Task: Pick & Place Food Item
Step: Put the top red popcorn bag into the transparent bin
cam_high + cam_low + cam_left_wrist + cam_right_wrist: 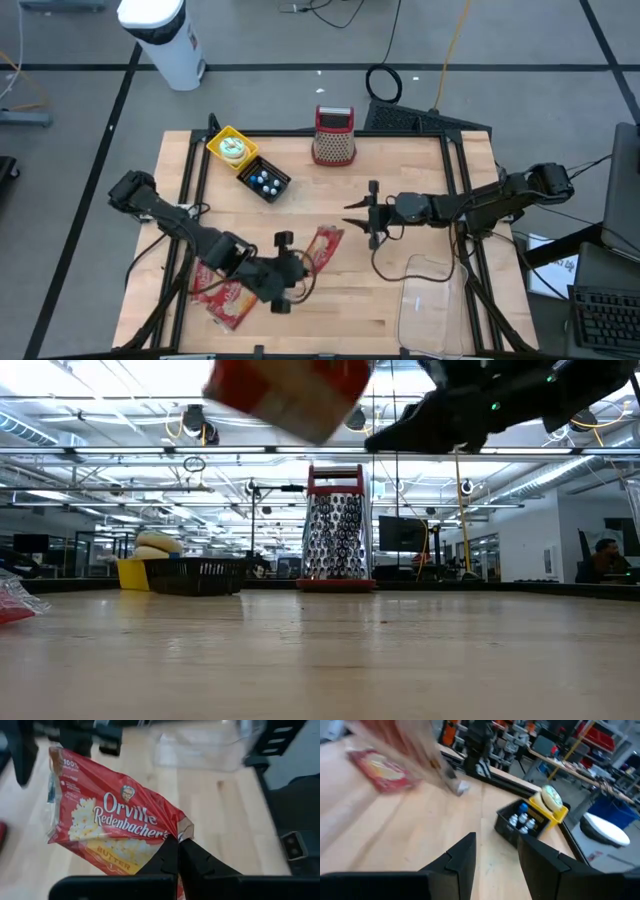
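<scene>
A red butter-popcorn bag (115,825) hangs in the air over the table's middle (322,248), high above the tabletop in the low view (290,390). My left gripper (303,264) is shut on it, reaching in from the left near side. A second red bag (222,302) lies flat on the table near the front left. My right gripper (352,215) hovers open just right of the held bag, its fingers (462,857) with nothing between them. My left gripper pinches the crimped end edge of the popcorn bag (176,834) between its two shut fingers (165,860). The fingers slant downward from the table's left near side. The bag stretches away from the fingertips, printed face up, lifted clear of the table.
A clear plastic container (430,300) sits at the front right. At the back are a yellow bin (232,148) with a round food item, a black bin (265,183) with small items, and a red-topped grater (334,135). Bare wood lies between them.
</scene>
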`<action>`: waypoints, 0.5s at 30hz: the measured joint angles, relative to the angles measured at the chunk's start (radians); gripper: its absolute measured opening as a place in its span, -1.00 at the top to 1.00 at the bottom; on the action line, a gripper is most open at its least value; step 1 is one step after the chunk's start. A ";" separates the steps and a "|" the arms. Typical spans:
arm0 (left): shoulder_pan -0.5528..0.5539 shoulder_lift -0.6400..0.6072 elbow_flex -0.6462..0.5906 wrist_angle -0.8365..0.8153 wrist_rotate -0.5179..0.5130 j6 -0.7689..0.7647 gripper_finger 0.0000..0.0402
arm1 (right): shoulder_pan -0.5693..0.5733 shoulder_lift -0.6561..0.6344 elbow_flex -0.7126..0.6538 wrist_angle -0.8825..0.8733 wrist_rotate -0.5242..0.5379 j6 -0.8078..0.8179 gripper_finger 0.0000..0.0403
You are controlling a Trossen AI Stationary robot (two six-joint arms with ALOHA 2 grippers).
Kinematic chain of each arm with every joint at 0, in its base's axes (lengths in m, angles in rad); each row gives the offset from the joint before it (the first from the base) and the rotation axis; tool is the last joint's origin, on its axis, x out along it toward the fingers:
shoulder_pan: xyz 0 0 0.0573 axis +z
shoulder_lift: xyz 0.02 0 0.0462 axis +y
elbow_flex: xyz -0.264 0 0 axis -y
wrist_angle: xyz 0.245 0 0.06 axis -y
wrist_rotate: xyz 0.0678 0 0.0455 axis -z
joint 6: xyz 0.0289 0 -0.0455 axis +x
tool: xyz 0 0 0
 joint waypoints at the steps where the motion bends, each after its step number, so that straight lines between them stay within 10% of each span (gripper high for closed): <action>1: -0.011 0.000 0.016 0.000 -0.010 0.021 0.99 | 0.014 -0.014 0.000 -0.007 0.000 0.000 0.32; 10: -0.063 0.000 0.055 0.051 -0.065 0.091 0.99 | 0.134 -0.091 0.000 0.055 -0.204 -0.072 0.15; 15: -0.055 0.000 0.055 0.103 -0.002 0.083 0.99 | 0.195 -0.059 0.000 0.142 -0.151 -0.202 -0.09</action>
